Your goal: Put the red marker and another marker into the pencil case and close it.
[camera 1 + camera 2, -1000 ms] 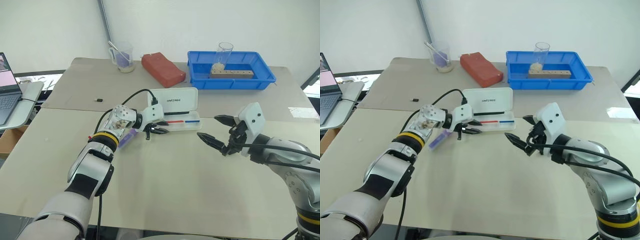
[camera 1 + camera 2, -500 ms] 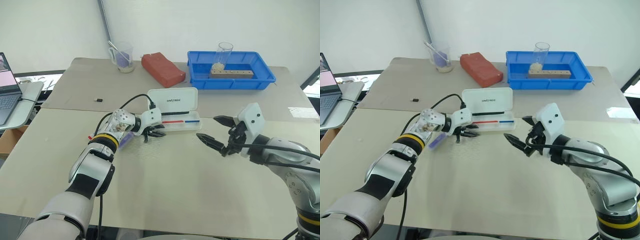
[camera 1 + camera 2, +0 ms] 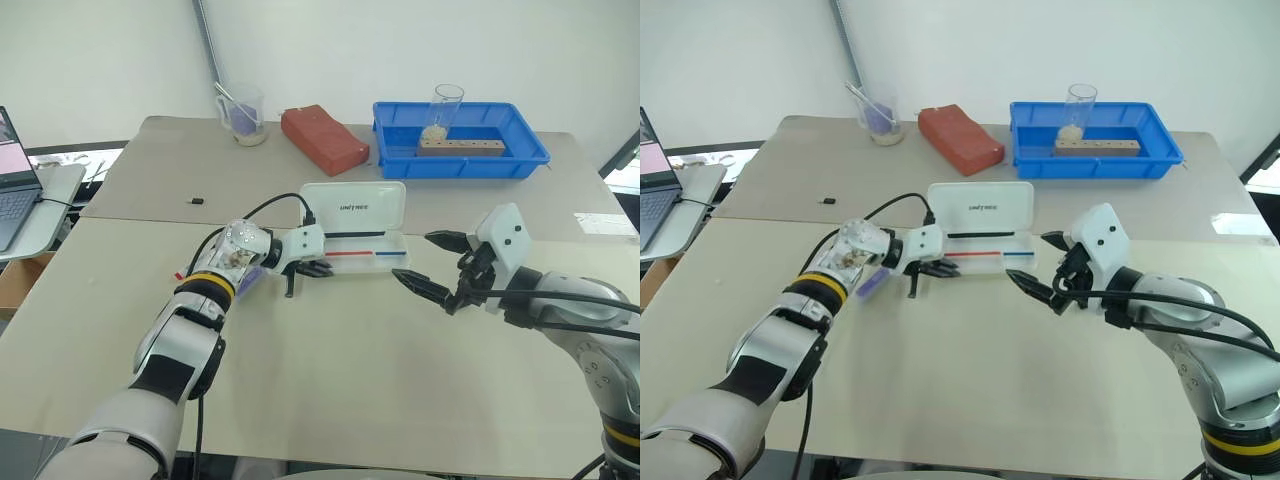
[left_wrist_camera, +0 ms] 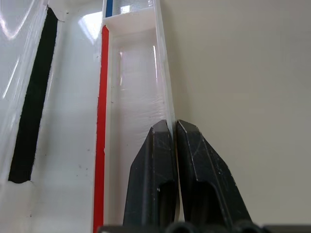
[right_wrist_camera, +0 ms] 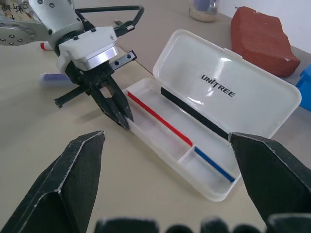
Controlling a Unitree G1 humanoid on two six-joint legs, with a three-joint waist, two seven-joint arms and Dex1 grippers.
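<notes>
Black fingers of the left gripper (image 4: pixel 174 125) have closed over the last second. From half apart they now pinch the thin front wall of the pencil case (image 3: pixel 355 210) at the tray's left end, one finger inside the tray and one outside. Since the jaws came together the case has slid a little toward the robot and to the right, while the brick-red block (image 3: pixel 325 138) and the blue tray (image 3: pixel 462 160) behind it have kept their places.

The case lies open, its lid standing back with the printed side facing forward. A thin red-and-blue stick (image 3: pixel 365 252) lies along the front compartments, and a thin black stick (image 3: pixel 352 235) lies along the hinge side. No marker is in it yet.

The lavender highlighter (image 3: pixel 250 281) lies on the table (image 3: pixel 350 380) just beside and partly under the left wrist, close to the case's left end. What looks like the red marker (image 5: pixel 44 46) shows as only a red tip with a bit of white barrel past the left forearm; the rest is hidden. The right gripper (image 3: pixel 412 257) hangs above the table just right of the case, its fingers spread wide and holding nothing.

As I read it, the left hand has just taken hold of the case to steady or reposition it. Both markers have yet to be picked up, so loading and closing all remain. The free right gripper is well apart from both markers, with the left arm lying over them.
</notes>
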